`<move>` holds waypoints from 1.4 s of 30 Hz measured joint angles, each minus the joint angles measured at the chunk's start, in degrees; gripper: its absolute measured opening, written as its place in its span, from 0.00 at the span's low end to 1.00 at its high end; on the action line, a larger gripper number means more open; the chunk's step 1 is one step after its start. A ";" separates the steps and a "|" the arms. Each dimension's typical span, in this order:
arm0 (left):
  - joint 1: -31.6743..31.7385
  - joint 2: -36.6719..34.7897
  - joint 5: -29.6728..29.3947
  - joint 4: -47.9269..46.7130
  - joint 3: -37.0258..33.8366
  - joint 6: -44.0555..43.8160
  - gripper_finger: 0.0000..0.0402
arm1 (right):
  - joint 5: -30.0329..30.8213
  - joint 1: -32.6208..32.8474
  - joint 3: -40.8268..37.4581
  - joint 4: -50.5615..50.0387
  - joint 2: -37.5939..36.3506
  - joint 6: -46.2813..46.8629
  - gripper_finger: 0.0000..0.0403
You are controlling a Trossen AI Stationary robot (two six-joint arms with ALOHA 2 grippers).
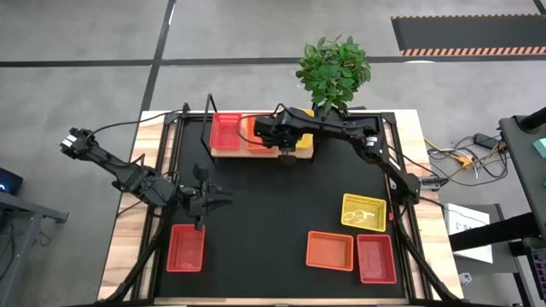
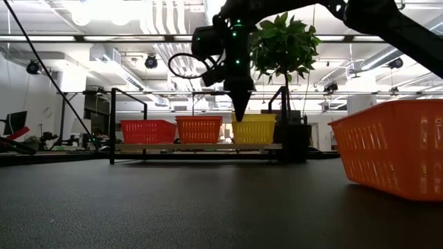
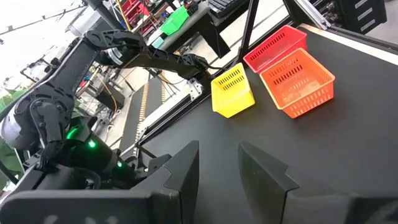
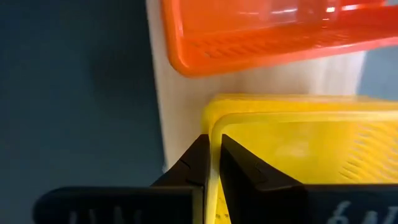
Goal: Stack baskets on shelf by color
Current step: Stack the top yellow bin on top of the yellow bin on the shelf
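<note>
The light-wood shelf (image 1: 256,152) lies at the table's far side with a red basket (image 1: 225,130), an orange basket (image 1: 256,132) and two nested yellow baskets (image 1: 304,141) standing side by side on it, bottoms down. My right gripper (image 1: 287,152) points down at the yellow basket's near left corner and is shut on its wall. My left gripper (image 1: 223,198) is open and empty over the table's left part. On the table lie a red basket (image 1: 187,247), an orange one (image 1: 330,250), another red one (image 1: 376,258) and a yellow one (image 1: 364,211). My right gripper holds the yellow basket's near wall (image 4: 214,146), close to its left corner, one finger inside the basket and one outside. The fingers come from above, pointing down (image 2: 239,111). The basket sits in another yellow basket on the shelf (image 2: 254,129). A second yellow rim shows just outside it.
A potted plant (image 1: 333,70) stands behind the shelf's right end. The shelf's black frame upright (image 1: 209,119) stands at its left end. The middle of the black tabletop (image 1: 273,205) is bare between the shelf and the near baskets.
</note>
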 joint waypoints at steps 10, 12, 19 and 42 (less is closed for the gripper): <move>0.00 0.00 0.00 0.04 0.00 0.00 0.24 | -3.33 -0.09 0.41 -0.50 -0.56 1.33 0.06; 0.00 0.00 0.00 0.04 0.00 0.00 0.24 | -3.35 -0.09 1.16 -1.17 -0.69 1.10 0.08; 0.00 0.00 0.00 0.04 0.00 0.50 0.24 | -3.09 -0.09 3.77 -2.13 -0.71 1.12 0.23; -0.02 0.00 0.00 0.04 0.00 0.42 0.24 | -1.37 -1.11 -0.97 1.99 -1.43 -2.38 0.02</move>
